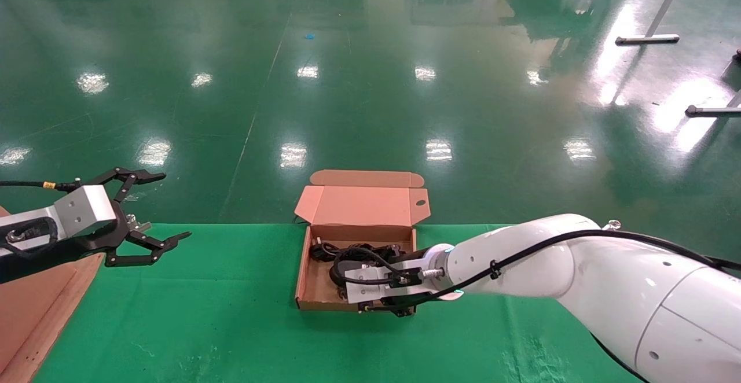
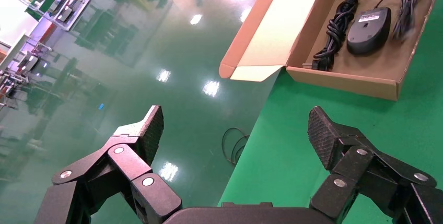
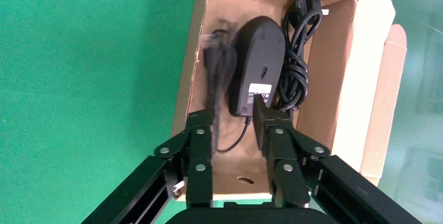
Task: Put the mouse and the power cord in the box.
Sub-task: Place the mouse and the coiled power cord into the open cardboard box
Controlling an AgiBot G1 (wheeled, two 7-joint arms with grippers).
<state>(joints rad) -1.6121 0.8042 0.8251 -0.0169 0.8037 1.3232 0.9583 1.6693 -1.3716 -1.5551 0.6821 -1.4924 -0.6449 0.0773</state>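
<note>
right end effector [image 3: 234, 117] unclenched over the box [image 1: 305, 290] | mouse [image 3: 257, 65], power cord [image 3: 295, 62] inside | risk: mouse wire [image 3: 215, 67] snagged when lifted | left end effector [image 1: 151, 212] spread, beside box

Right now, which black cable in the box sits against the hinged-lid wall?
The power cord: the thick coiled bundle between the mouse and the lid-side wall. The mouse's thin wire lies on the mouse's other side, where the right tool hovers.
</note>
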